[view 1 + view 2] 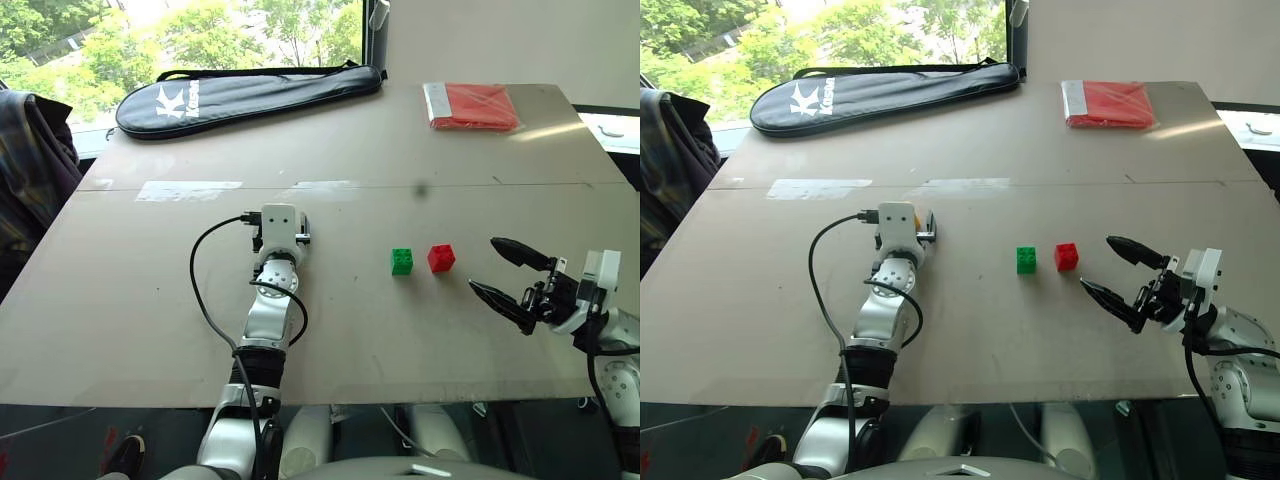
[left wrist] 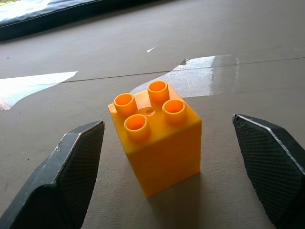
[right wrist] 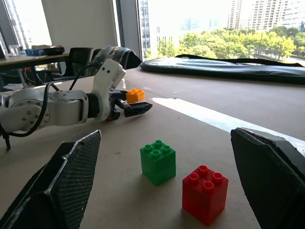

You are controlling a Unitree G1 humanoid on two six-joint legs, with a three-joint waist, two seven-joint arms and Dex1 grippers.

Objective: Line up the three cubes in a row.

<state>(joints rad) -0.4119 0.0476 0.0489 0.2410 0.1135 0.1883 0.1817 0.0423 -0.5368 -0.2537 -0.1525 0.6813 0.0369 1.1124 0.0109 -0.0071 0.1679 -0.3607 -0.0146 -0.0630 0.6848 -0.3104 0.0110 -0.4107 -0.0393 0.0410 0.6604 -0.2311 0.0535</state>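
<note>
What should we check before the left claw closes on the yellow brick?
1. Yellow brick sits between the left claw fingers: ok.
2. Fingers touching the brick: not ok, gaps on both sides.
3. Brick upright, studs up: ok.
4. Green brick and red brick side by side, apart from the yellow brick: ok.
5. Right claw open, holding nothing, short of the red brick: ok.
6. Red packet far from the bricks: ok.

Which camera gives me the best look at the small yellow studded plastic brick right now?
The left wrist view: the small yellow studded plastic brick stands upright between the left hand's two black fingers, with gaps on both sides. The right wrist view shows it small and distant at that hand. In the head views the wrist hides nearly all of it.
</note>
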